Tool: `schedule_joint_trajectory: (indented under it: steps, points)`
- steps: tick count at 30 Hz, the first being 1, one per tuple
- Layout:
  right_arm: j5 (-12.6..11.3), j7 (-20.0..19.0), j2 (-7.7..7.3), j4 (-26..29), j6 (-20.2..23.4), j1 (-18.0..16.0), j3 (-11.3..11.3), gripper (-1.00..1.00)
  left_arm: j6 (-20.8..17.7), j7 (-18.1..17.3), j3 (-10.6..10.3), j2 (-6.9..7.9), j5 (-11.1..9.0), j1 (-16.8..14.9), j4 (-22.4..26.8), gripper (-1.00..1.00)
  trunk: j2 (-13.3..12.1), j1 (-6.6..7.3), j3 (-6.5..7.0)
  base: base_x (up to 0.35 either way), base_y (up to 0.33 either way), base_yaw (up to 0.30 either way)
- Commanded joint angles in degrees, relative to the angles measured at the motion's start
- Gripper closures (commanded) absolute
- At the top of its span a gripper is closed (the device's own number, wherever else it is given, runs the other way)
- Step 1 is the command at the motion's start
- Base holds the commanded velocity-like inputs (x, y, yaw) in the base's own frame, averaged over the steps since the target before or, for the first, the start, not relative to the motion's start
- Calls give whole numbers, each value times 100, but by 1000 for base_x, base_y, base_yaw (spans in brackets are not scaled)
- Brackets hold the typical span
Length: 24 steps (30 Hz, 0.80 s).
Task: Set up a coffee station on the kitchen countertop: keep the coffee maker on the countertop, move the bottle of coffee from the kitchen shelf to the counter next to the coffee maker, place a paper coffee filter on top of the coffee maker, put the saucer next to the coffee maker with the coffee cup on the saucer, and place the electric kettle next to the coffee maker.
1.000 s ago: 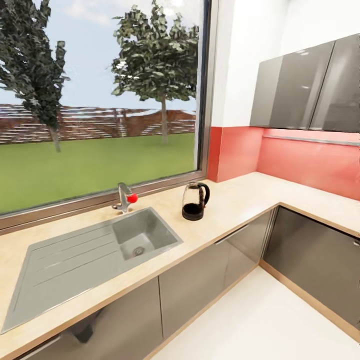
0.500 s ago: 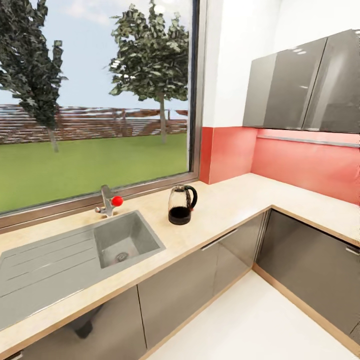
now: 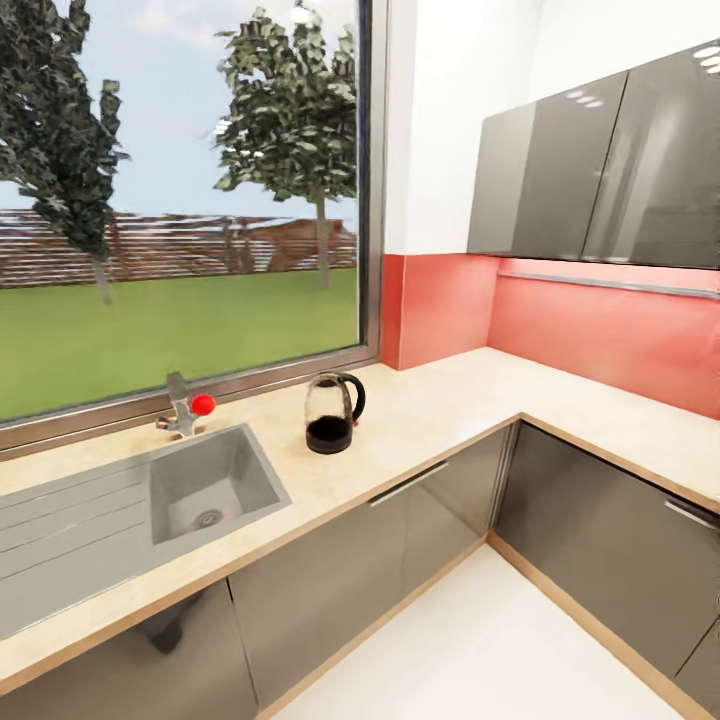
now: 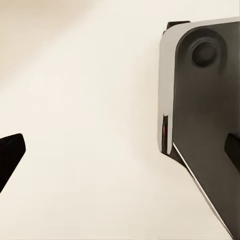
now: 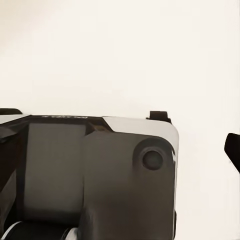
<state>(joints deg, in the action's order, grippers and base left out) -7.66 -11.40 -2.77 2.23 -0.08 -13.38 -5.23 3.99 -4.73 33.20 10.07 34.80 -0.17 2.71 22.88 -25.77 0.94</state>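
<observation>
Head view, kettle: the electric kettle (image 3: 332, 413) stands upright on the counter (image 3: 440, 410), just beside the sink (image 3: 205, 489) on its right, handle turned toward the corner.
Around it: the faucet (image 3: 185, 408) with a red knob sits behind the sink under the window (image 3: 180, 200); grey wall cabinets (image 3: 600, 170) hang over the far run.
Left tool (image 4: 120, 155): dark fingertips at both picture edges, spread wide, nothing between them; below are pale floor and my own base (image 4: 205, 115).
Right tool (image 5: 232, 150): one dark fingertip (image 5: 233, 150) shows; I cannot tell how wide it stands.
Step, my judgement: I am driving, arms tucked low.
Doing it well: I should square up to the counter, stop near the kettle and only then lift an arm, taking the kettle by its handle and keeping it upright.
</observation>
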Motion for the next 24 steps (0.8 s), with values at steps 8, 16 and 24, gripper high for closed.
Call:
schedule_joint_trajectory:
  steps: [8,16,24]
  points:
    - [-60,-20,3,1,-1,-2,-48,-100,14,-19,63,5,44,0,2,-100,4,-2,-2,1,-304,0]
    - [-60,-20,5,-2,-1,0,-48,-100,14,-19,64,11,37,0,2,-100,4,-2,-2,0,-305,4]
    - [-60,-20,5,0,-1,2,-48,-100,14,-19,64,1,33,0,2,-100,4,-2,-2,0,-305,192]
